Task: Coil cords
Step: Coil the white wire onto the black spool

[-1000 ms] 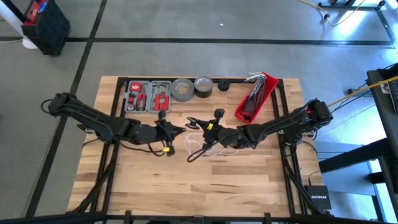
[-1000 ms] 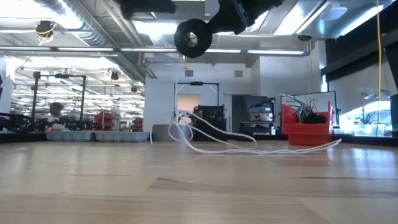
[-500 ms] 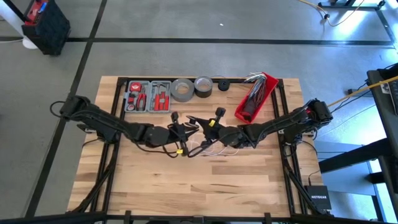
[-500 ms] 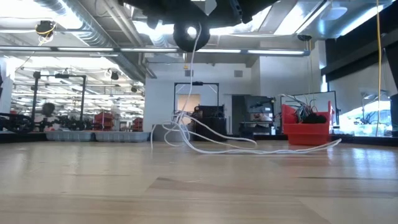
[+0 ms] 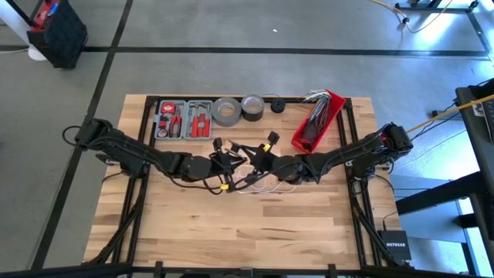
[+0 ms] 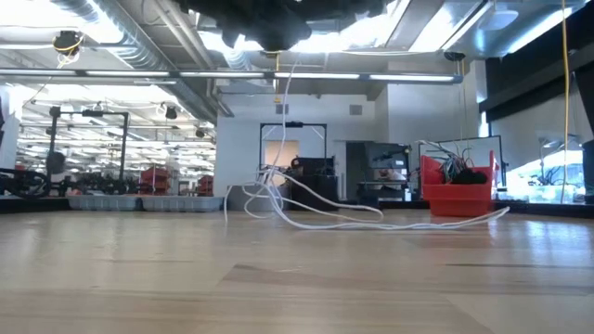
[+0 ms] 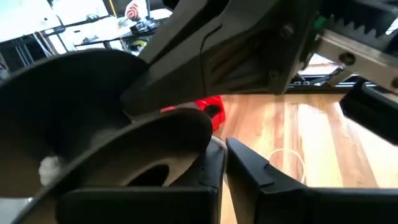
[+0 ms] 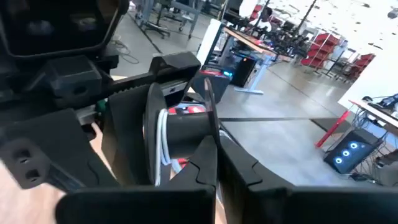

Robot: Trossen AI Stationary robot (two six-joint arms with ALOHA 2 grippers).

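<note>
A long white cord lies in loose loops (image 5: 261,187) at the table's middle, and one strand (image 6: 284,121) rises from the pile (image 6: 278,190) to the grippers. A round black puck (image 8: 184,132) has white cord wound on it (image 8: 163,146); it also fills the left wrist view (image 7: 81,112). My right gripper (image 5: 250,157) is shut on the puck, above the table's middle. My left gripper (image 5: 231,161) sits close against it from the left, shut on the white cord. My left gripper pinches the white cord (image 7: 217,142) between its two fingers, right beside the puck's rim. It comes in level from the table's left. The cord runs down from there to the pile on the table. My right gripper holds the puck by one disc's rim (image 8: 211,121) between its two fingers. It comes in about level from the table's right. The puck is lifted clear of the table, its axis roughly level, with white turns on its hub.
Along the far edge stand a grey tray of red tools (image 5: 184,120), a grey tape roll (image 5: 226,111), a darker tape roll (image 5: 252,106) and a red bin of cables (image 5: 316,120). The near half of the table (image 5: 231,232) is bare wood.
My left gripper has gone toward the table's right until it sits against my right gripper and the puck. A strand of the white cord has been lifted off the pile and now runs straight up to the puck. The rest of the loops stay on the table.
</note>
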